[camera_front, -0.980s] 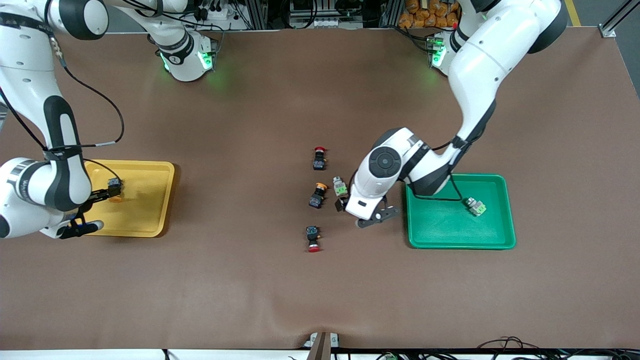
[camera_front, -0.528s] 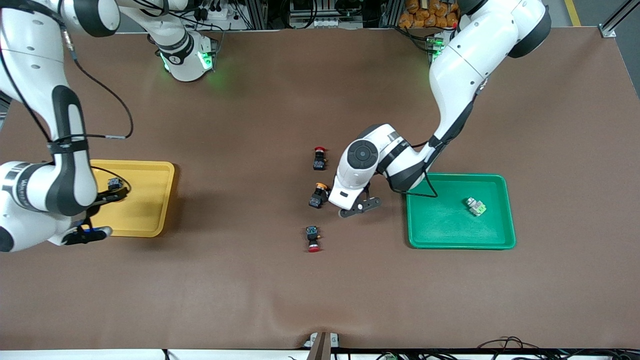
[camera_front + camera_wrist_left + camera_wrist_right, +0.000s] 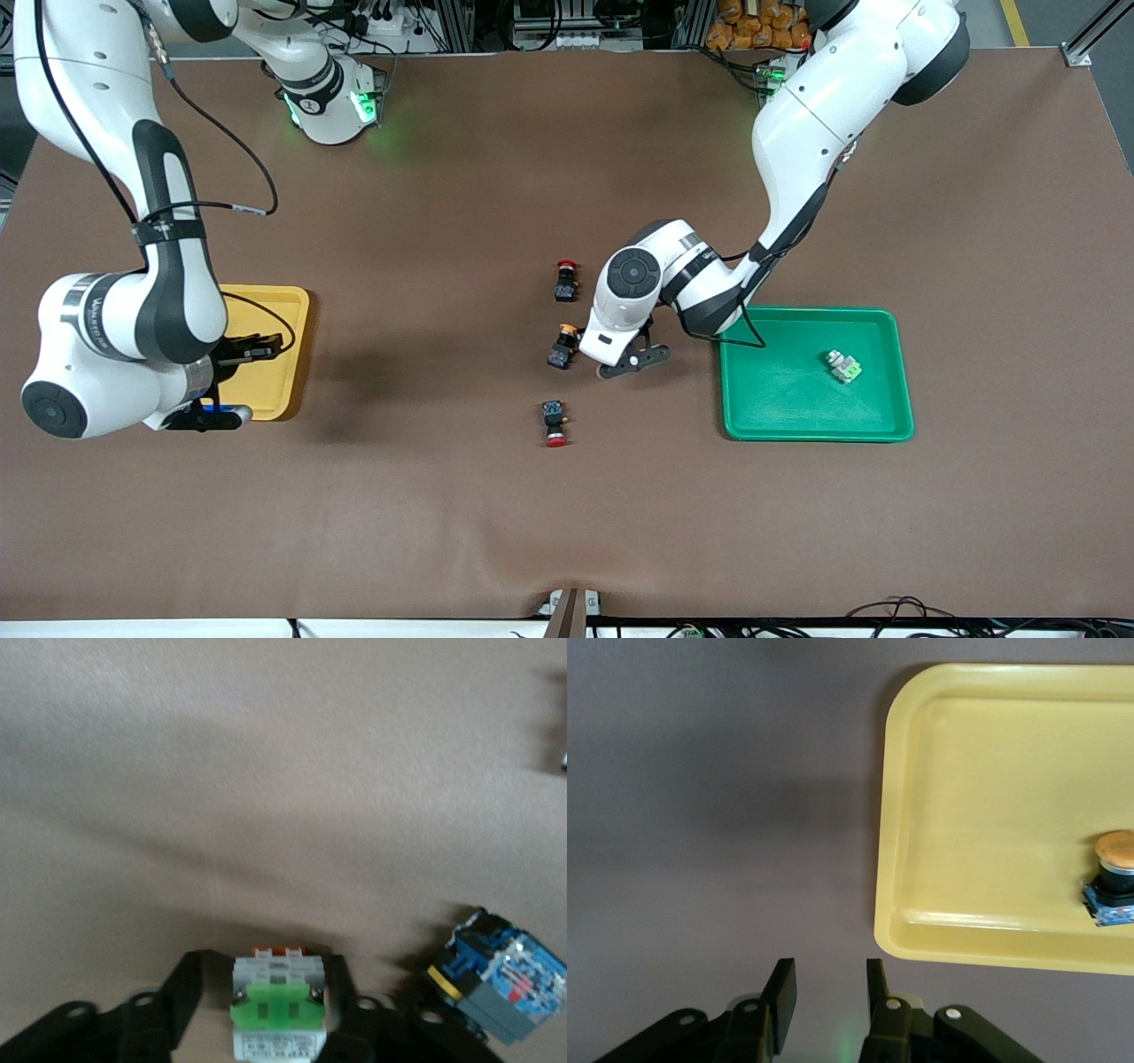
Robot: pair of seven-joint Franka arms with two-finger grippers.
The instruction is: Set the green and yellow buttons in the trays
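My left gripper (image 3: 609, 354) is low over the middle of the table. It is open, with a finger on each side of a grey-white, green-faced button (image 3: 279, 1010) that my hand hides in the front view. A yellow-capped button (image 3: 563, 346) lies beside it and also shows in the left wrist view (image 3: 500, 979). A second green button (image 3: 843, 365) lies in the green tray (image 3: 797, 416). My right gripper (image 3: 257, 346) is open and empty (image 3: 828, 992), over the edge of the yellow tray (image 3: 283, 354). That tray (image 3: 966, 815) holds a yellow-capped button (image 3: 1114, 877).
Two black red-capped buttons lie on the brown mat in the middle. One (image 3: 567, 279) is farther from the front camera than the yellow-capped button, the other (image 3: 555, 421) is nearer. The mat's front edge has a small clamp (image 3: 571, 602).
My left gripper moved from beside the green tray to around the green button. My right gripper rose away from the yellow-capped button in the yellow tray and drew back to the tray's edge.
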